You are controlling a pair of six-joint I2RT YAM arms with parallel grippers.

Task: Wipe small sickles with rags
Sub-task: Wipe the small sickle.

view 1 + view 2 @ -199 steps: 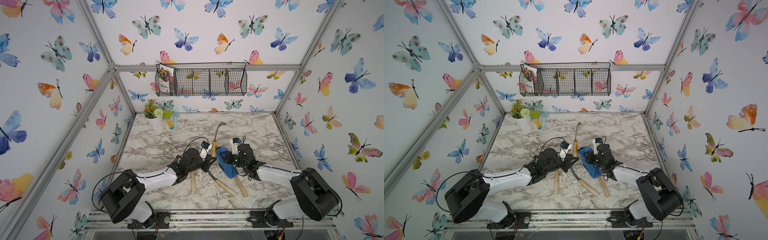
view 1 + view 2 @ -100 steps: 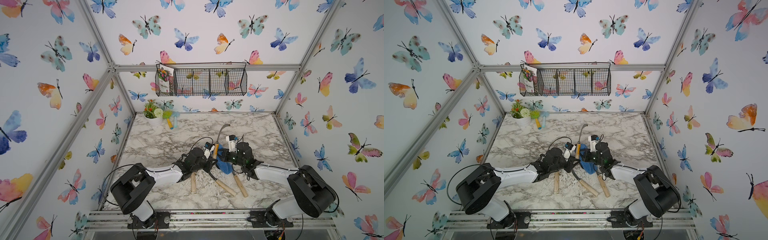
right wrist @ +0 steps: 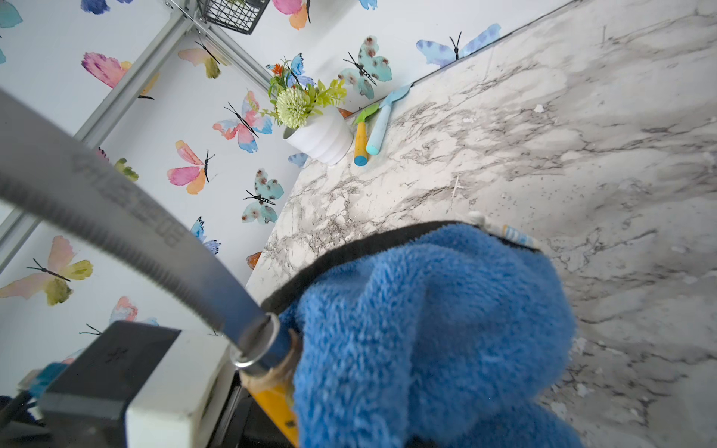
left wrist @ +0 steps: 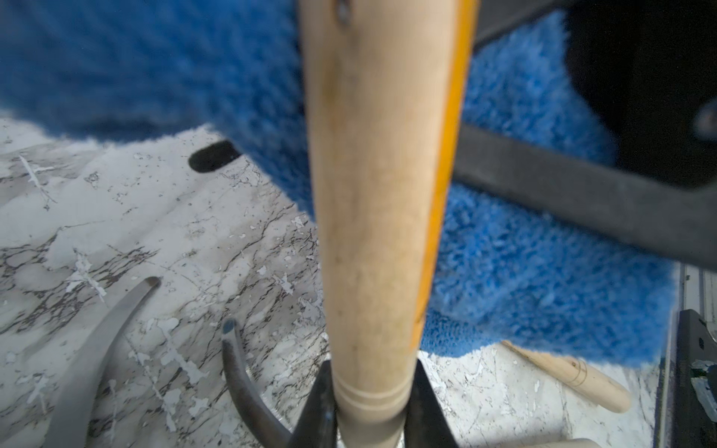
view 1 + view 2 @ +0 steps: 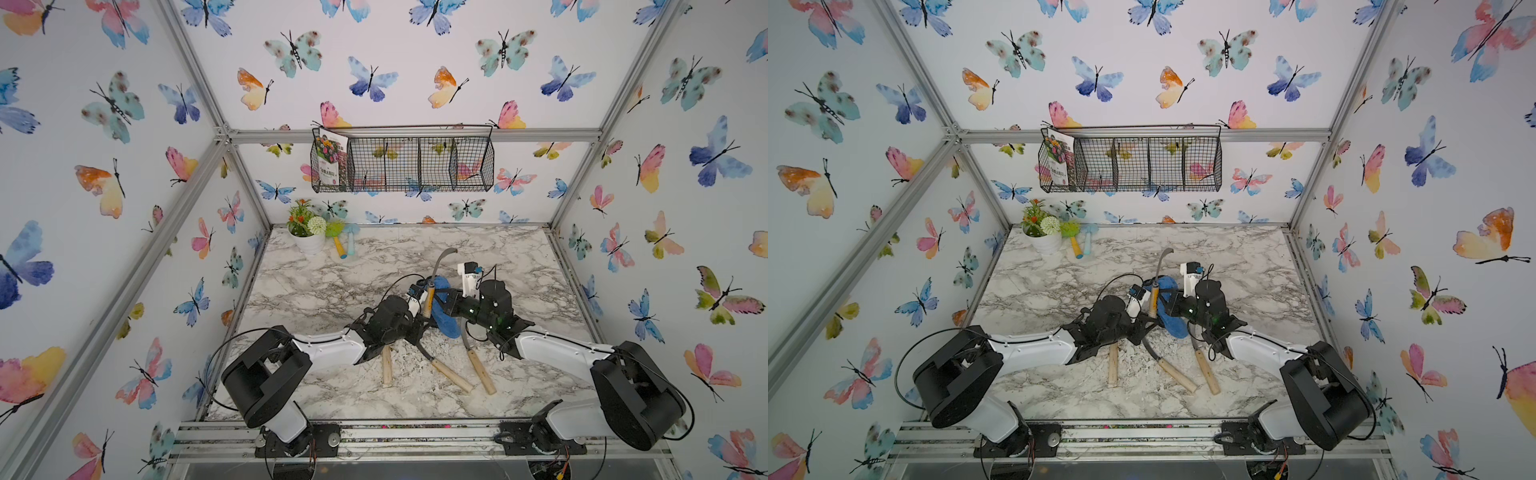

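Blue rag (image 5: 451, 326) now against the lifted sickle (image 5: 428, 300).

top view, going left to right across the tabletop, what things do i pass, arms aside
white flower pot → yellow-handled toy tool → light-blue-handled toy tool → leftmost lying sickle → rightmost lying sickle. The held sickle, blue rag and middle lying sickle overlap in the middle, so left out.

The left arm (image 5: 328, 351) and right arm (image 5: 552, 349) look alike: white shells dotted with small screws (image 5: 322, 344), fat black cylindrical joints (image 5: 262, 378) and black wrists. Thin black cables (image 5: 232, 338) loop off each. Green lights (image 5: 469, 309) dot the right wrist, and the left gripper (image 4: 372, 372) is black.
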